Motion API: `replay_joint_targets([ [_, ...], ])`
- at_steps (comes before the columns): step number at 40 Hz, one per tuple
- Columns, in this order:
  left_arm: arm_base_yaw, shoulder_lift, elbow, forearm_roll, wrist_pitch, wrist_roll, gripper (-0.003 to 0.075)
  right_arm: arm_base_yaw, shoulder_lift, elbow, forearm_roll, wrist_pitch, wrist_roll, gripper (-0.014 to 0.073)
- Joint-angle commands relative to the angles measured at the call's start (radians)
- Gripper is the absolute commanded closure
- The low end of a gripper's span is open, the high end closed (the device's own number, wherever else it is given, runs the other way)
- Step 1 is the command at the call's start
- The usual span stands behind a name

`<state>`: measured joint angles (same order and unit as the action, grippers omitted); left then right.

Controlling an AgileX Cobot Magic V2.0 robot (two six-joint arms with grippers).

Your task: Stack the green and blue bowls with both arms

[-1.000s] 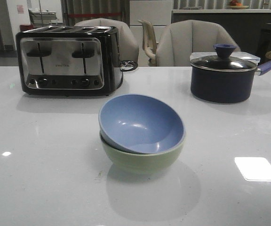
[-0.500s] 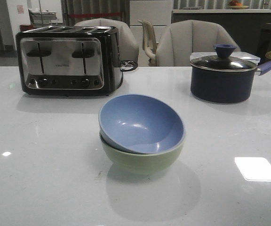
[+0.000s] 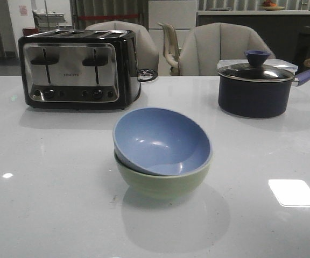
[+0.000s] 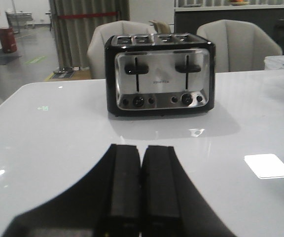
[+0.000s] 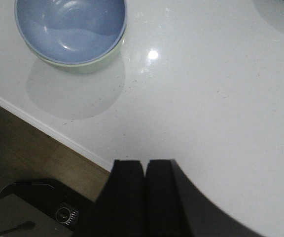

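Room: pale padded chairs (image 3: 219, 48) stand behind a glossy white bench (image 3: 53, 209), with a dark counter further back.
Bowls: blue bowl (image 3: 160, 141) sits nested in the green bowl (image 3: 163, 183), tilted a little, its rim riding higher on the far side; the pair stands mid-bench, nearer the front edge.
Stack: judged done, though the blue one is not seated level.
Handling: both look rigid, glossy and light; smooth curved walls would probably slip under a side squeeze, and a hard knock could chip them.
Hold: best judged at the rim, one finger inside and one outside.
Left gripper (image 4: 141, 190): jaws together, holding nothing, facing the toaster (image 3: 78, 69) near the far left corner.
Right gripper (image 5: 145, 197): jaws together, empty, above the front edge, well apart from the bowls.
Others: lidded saucepan (image 3: 257, 88) by the far right corner.
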<state>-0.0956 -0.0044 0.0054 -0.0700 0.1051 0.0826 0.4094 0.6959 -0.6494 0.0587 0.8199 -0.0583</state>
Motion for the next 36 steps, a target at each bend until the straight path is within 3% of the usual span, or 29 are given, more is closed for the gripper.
replay_joint_targets([
  [1,0.044,-0.023,0.014,-0.01,-0.145,-0.003,0.0619,-0.004,-0.005,-0.026,-0.003,-0.056,-0.001,0.0559],
  [36,0.061,-0.021,0.019,-0.01,-0.155,-0.003,0.0619,-0.004,-0.005,-0.026,-0.003,-0.054,-0.001,0.0559],
])
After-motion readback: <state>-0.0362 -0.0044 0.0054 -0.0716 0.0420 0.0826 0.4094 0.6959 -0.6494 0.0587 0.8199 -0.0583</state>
